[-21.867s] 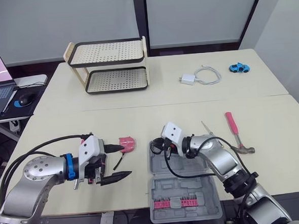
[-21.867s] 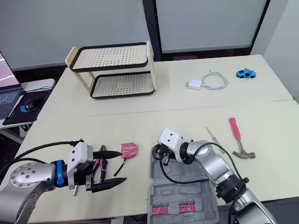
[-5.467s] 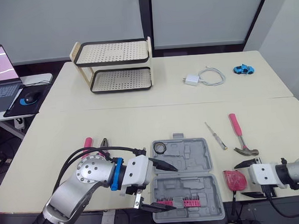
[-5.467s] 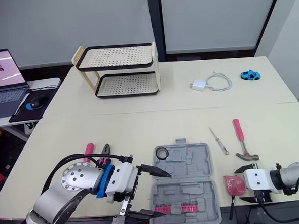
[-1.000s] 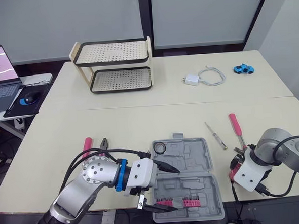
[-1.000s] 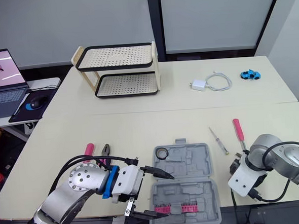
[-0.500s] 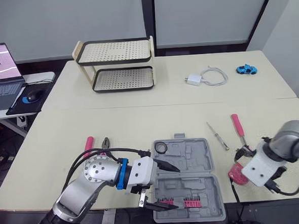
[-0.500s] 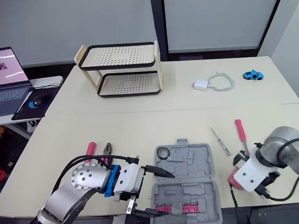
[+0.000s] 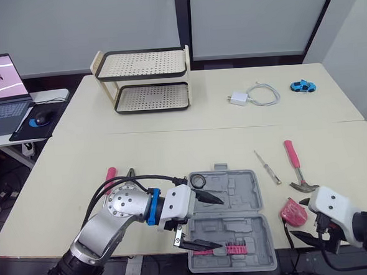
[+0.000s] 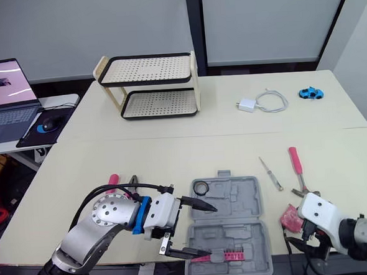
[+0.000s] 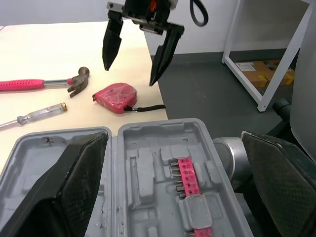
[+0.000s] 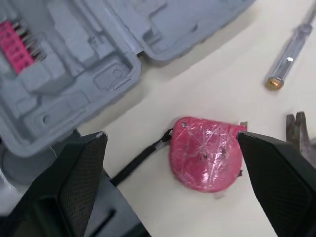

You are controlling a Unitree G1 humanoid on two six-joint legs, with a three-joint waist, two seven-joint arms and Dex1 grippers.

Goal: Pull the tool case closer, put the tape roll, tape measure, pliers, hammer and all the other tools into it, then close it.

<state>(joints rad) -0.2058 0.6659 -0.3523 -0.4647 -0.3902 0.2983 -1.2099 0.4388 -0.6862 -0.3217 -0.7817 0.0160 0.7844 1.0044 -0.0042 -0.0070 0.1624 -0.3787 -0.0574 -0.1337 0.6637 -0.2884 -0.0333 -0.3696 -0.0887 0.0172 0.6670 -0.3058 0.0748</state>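
Grey plastic tool case (image 9: pixel 237 199) laid open at near edge of beige table (image 9: pixel 171 147); black tape roll (image 9: pixel 197 181) seated in its far-left pocket. Left gripper (image 9: pixel 217 224) held over case's left side, fingers spread wide. Pink rounded tape measure (image 9: pixel 292 210) left on table right of case, apart from it. Right gripper (image 11: pixel 130 74) held just beside it, fingers spread, nothing pinched.
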